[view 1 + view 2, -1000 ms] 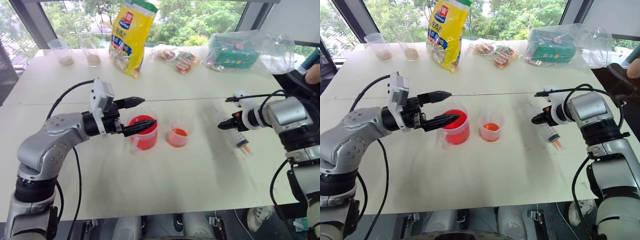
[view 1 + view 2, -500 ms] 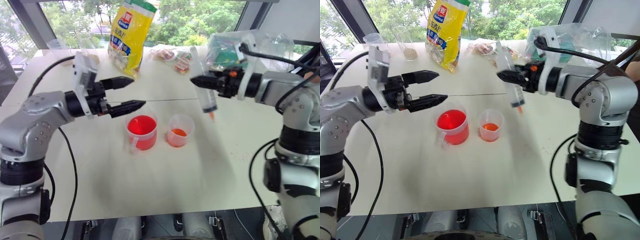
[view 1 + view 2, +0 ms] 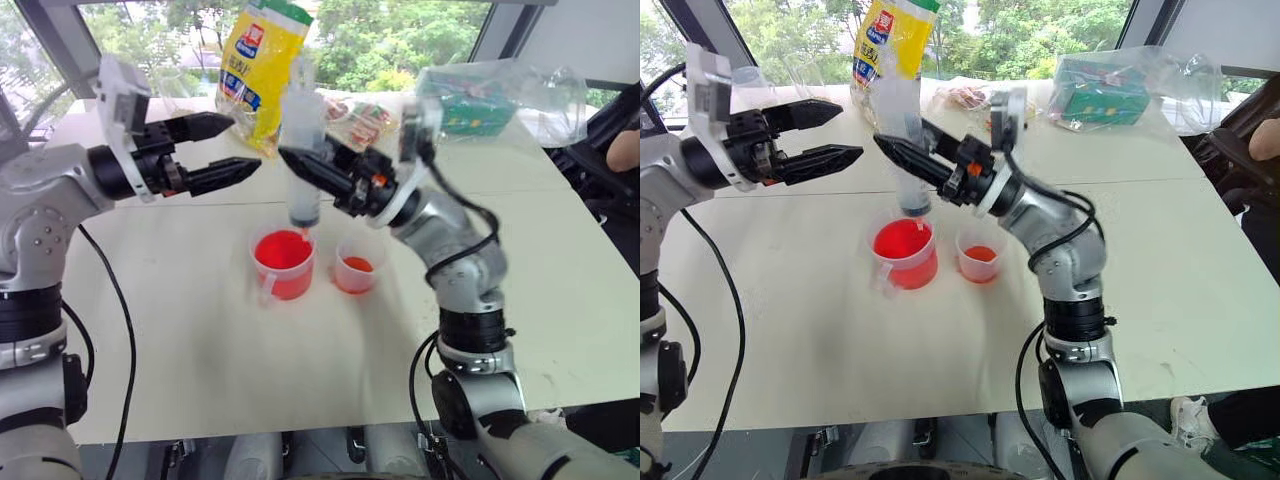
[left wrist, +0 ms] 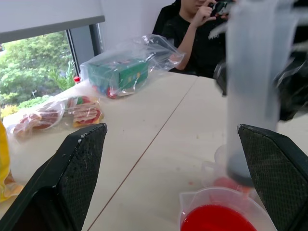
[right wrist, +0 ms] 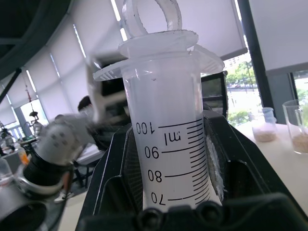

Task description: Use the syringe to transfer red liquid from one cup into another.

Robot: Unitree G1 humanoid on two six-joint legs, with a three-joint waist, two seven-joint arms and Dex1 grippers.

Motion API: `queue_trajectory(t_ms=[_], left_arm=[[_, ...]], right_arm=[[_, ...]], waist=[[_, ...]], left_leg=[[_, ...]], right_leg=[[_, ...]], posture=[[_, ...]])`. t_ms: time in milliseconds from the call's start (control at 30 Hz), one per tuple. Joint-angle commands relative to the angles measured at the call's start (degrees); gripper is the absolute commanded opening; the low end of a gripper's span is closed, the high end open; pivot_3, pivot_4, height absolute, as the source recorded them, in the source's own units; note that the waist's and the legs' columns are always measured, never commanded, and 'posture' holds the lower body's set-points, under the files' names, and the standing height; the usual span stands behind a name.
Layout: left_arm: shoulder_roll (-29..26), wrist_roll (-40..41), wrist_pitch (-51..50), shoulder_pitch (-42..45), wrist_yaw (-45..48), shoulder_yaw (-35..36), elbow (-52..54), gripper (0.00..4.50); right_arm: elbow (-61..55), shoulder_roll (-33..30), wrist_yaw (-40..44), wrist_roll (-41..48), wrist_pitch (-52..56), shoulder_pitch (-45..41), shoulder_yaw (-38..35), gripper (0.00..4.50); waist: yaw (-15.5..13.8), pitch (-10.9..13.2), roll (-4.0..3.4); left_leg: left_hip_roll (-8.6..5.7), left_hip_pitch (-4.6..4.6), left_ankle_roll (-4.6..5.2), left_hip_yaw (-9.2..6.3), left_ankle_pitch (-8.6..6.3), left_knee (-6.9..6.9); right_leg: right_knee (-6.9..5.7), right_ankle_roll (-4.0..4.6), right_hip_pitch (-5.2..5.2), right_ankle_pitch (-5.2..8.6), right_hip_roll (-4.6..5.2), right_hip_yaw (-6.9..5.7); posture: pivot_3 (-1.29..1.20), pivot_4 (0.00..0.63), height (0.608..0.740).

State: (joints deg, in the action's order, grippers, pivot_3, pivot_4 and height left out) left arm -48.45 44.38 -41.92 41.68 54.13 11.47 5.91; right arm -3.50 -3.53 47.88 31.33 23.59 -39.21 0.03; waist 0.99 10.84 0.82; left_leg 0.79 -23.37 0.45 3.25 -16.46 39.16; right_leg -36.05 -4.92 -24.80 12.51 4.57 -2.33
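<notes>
Task status: early stage. The right gripper (image 3: 300,165) is clamped on the barrel of the syringe (image 3: 302,160), which stands upright with its nozzle pointing down, directly above the handled cup (image 3: 283,263). The tip sits just over the red liquid (image 3: 282,249); whether it touches the surface cannot be determined. In the right wrist view the plunger appears fully pushed in and the barrel looks clear, so in my judgement no liquid has been drawn yet.

The left gripper (image 3: 215,150) hangs above the table (image 3: 200,330) with its fingers spread wide and nothing between them, level with the syringe's upper part and off to one side.

The smaller cup (image 3: 356,262) stands just beside the handled cup and holds a shallow orange-red layer.

Outstanding: dip the nozzle, pull the plunger, carry the syringe over the smaller cup, discharge
</notes>
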Motion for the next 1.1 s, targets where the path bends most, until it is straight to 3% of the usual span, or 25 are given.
queue_trajectory(t_ms=[33,267,1033,1100], left_arm=[[-1.12,0.48,-0.05,2.10,-0.08,2.35,0.41,4.50],[-0.03,-1.64,0.95,2.03,0.78,-0.71,1.11,4.50],[8.06,-6.60,3.75,2.85,1.57,-6.07,-0.52,4.50],[8.82,-7.16,3.95,2.89,1.71,-6.50,-0.71,3.96]], right_arm=[[4.09,1.51,2.54,-2.69,-8.84,0.23,2.09,1.38],[9.82,2.82,3.75,-6.80,-17.41,2.69,5.77,1.38],[8.80,2.12,4.51,-9.48,-19.28,5.00,9.92,1.38],[8.95,2.18,4.52,-9.53,-19.32,4.87,9.95,1.38]], waist=[[0.04,0.00,0.00],[-0.09,0.00,0.00],[-0.11,-0.02,0.03],[-0.10,-0.02,0.03]], left_leg=[[0.01,0.00,-0.01,-0.01,0.01,0.00],[0.01,0.00,-0.04,0.00,0.02,0.00],[0.02,0.06,-0.10,-0.03,0.06,0.01],[0.02,0.07,-0.10,-0.03,0.06,0.01]], right_leg=[[-0.01,0.00,-0.01,0.00,-0.02,0.00],[-0.02,0.00,-0.01,0.00,0.00,0.00],[-0.05,0.01,0.05,0.00,0.00,0.00],[-0.06,0.01,0.05,0.00,-0.01,0.00]], posture=[[0.00,0.150,0.740],[0.00,0.150,0.740],[0.00,0.150,0.740],[0.00,0.150,0.740]])
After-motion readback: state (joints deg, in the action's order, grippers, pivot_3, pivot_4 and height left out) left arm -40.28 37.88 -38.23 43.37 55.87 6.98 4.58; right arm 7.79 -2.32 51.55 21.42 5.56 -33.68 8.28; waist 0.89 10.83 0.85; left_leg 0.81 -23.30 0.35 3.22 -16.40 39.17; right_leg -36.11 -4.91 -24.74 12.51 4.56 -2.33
